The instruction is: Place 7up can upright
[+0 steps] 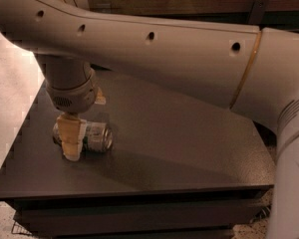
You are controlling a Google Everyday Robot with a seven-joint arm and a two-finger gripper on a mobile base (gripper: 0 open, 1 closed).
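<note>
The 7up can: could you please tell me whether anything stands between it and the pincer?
Nothing visible does. The pincer is right at the 7up can, covering its left part, and the can lies on its side on the dark table.

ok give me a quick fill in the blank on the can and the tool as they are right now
1. The can lies on its ____ on the table, not yet upright.
2. The tool is low over the table, at the ____ end of the can as the picture shows it.
3. The arm comes into the picture from its ____ edge and crosses above the table.

Missing words: side; left; right
</note>
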